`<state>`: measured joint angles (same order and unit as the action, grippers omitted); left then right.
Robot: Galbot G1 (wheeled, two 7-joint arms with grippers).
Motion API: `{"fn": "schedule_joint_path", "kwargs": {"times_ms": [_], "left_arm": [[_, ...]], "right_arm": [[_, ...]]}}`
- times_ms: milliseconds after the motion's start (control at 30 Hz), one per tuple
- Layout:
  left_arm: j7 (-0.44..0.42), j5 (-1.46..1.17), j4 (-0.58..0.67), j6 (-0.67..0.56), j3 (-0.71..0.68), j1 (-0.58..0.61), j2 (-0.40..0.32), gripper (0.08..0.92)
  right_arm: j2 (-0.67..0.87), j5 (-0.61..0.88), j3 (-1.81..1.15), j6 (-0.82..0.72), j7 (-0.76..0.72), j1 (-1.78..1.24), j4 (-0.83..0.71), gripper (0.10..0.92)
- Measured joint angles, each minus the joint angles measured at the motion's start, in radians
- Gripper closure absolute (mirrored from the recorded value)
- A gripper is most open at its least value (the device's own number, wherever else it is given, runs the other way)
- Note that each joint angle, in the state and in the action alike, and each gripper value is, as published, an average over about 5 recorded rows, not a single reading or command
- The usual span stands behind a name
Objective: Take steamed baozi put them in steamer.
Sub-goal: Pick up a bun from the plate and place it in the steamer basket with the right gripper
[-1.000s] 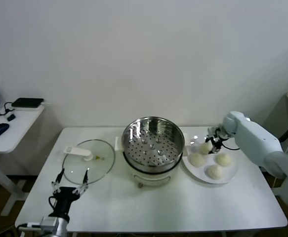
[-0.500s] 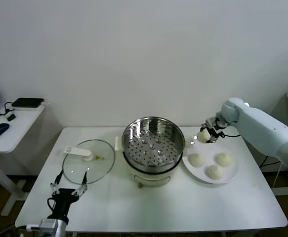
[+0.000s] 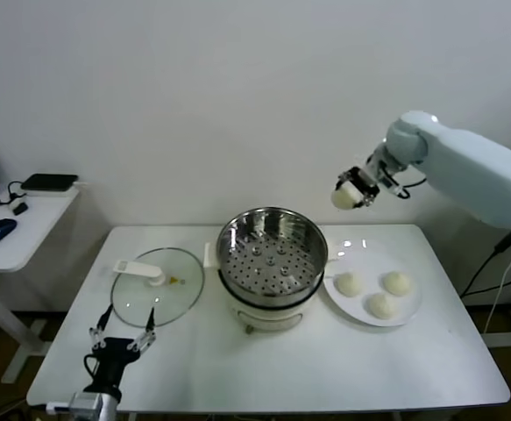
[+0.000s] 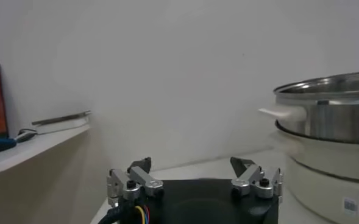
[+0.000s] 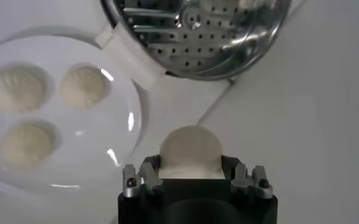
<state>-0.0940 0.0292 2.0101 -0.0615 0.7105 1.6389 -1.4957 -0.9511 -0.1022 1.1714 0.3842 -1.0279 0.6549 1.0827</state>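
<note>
My right gripper [image 3: 350,193] hangs high in the air, up and to the right of the steamer [image 3: 271,254], and is shut on one creamy white baozi [image 3: 344,197]. In the right wrist view that baozi [image 5: 190,151] sits between the jaws of the right gripper [image 5: 190,173], with the steamer's perforated floor [image 5: 197,30] at the top of the picture. Three baozi [image 3: 349,283] [image 3: 396,282] [image 3: 379,304] lie on the white plate [image 3: 408,313]. The steamer is a shiny steel basket on a white pot base and holds nothing. My left gripper [image 3: 124,338] is parked open near the table's front left edge.
A flat glass lid [image 3: 157,287] with a white handle lies left of the steamer. A side desk [image 3: 14,237] with a mouse and a black box stands at far left. A white wall rises behind the table.
My right gripper has lifted one baozi off the plate and carried it up and a little to the left. Three baozi stay on the plate. The left arm has not moved.
</note>
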Motion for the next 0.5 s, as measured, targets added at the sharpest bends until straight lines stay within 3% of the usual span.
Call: {"fn": "schedule_joint_path", "kwargs": {"times_ms": [500], "left_arm": [[0.003, 0.002, 0.013, 0.008, 0.006, -0.012, 0.004, 0.177]], "right_arm": [[-0.201, -0.004, 0.054, 0.045, 0.0, 0.035, 0.016, 0.334]]}}
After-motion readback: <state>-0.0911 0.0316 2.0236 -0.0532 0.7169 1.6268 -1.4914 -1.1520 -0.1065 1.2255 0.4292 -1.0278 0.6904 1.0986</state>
